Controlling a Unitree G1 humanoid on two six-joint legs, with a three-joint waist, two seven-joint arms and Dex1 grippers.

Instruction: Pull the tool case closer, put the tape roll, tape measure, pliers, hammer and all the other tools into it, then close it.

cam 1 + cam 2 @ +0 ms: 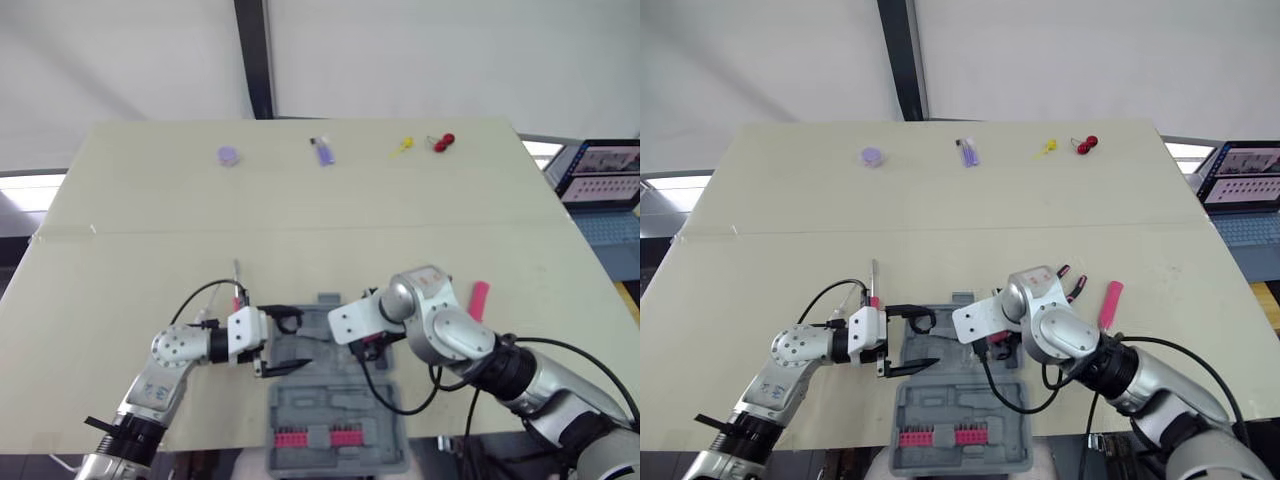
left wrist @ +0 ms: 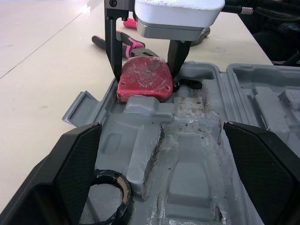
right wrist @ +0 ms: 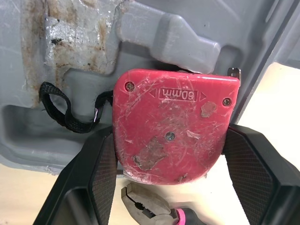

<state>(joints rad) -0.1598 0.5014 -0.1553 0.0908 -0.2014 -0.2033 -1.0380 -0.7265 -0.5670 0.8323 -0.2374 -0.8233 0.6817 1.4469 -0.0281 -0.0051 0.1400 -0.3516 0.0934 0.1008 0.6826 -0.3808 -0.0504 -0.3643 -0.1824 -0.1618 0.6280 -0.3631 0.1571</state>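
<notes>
One tool mid-placement: tape measure (image 3: 171,117) clamped in R gripper (image 2: 144,72), half over tool case (image 2: 197,140) rim, pliers (image 3: 154,206) just beyond. L gripper (image 1: 298,338) wide open, empty, above case. Next prob: shift inward, seat, release.

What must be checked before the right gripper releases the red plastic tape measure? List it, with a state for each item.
1. Right gripper's hold on the red plastic tape measure: ok, a finger on each side.
2. Tape measure seated in a recess of the grey plastic tool case: cannot tell; it sits at the case's edge.
3. Black fabric strap lying inside the case: ok.
4. Left gripper apart from the tape measure: ok, open over the case.
5. Black tape roll in the case: ok.
</notes>
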